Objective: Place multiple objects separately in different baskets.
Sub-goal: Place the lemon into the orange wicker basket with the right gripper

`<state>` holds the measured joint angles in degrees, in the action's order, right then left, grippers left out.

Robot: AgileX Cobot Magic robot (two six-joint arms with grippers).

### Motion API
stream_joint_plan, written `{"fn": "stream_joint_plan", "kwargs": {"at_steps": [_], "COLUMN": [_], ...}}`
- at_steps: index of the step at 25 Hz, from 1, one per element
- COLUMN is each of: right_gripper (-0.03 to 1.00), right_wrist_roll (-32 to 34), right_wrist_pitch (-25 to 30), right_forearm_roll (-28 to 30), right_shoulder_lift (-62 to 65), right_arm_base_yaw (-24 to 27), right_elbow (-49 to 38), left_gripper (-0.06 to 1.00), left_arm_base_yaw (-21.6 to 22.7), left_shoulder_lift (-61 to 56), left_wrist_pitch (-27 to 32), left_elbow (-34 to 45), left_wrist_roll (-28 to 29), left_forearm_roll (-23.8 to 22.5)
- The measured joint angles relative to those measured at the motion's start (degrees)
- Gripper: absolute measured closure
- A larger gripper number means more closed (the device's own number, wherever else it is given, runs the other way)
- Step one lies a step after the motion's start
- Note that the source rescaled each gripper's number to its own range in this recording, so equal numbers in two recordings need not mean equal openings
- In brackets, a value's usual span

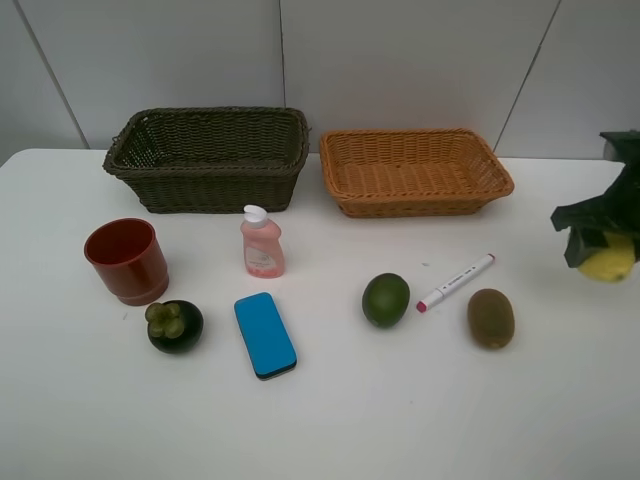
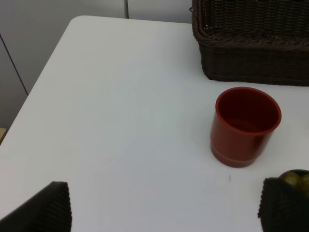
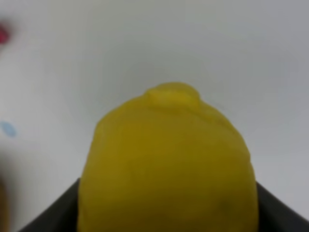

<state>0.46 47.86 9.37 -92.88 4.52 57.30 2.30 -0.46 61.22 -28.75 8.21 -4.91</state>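
Observation:
My right gripper (image 1: 598,248) hangs above the table's right edge, shut on the yellow lemon (image 1: 611,262), which fills the right wrist view (image 3: 169,164). On the table lie the red cup (image 1: 127,260), pink bottle (image 1: 262,243), blue block (image 1: 265,335), mangosteen (image 1: 175,325), lime (image 1: 386,299), white marker (image 1: 456,283) and kiwi (image 1: 491,318). The dark basket (image 1: 215,185) and the orange basket (image 1: 415,205) stand side by side at the back, with nothing showing inside them. My left gripper (image 2: 166,208) is open over bare table near the red cup (image 2: 245,126); the exterior view does not show it.
The white table (image 1: 400,420) has its left edge (image 2: 34,92) close to the left arm. A grey panelled wall stands right behind the baskets. The dark basket's corner (image 2: 251,63) sits just beyond the cup, and the mangosteen (image 2: 295,180) peeks out beside one left finger.

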Motion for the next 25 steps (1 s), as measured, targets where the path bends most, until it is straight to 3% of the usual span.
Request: {"fn": "stream_joint_plan", "kwargs": {"at_steps": [5, 12, 25], "right_gripper": [0.41, 0.41, 0.41], "right_wrist_roll": [0.0, 0.0, 0.0], "right_wrist_pitch": [6.6, 7.6, 7.3], "right_forearm_roll": [-0.1, -0.7, -1.5], "right_shoulder_lift": [1.3, -2.7, -27.8], "right_arm_base_yaw": [-4.6, -10.9, -12.0], "right_elbow": [12.2, 28.0, 45.3], "left_gripper": [-0.05, -0.05, -0.05], "left_arm_base_yaw": [0.0, 0.0, 0.0], "left_shoulder_lift": [0.0, 0.0, 0.0], "left_wrist_pitch": [0.0, 0.0, 0.0], "left_elbow": [0.0, 0.0, 0.0], "left_wrist_roll": [0.0, 0.0, 0.0], "left_forearm_roll": [0.0, 0.0, 0.0]}}
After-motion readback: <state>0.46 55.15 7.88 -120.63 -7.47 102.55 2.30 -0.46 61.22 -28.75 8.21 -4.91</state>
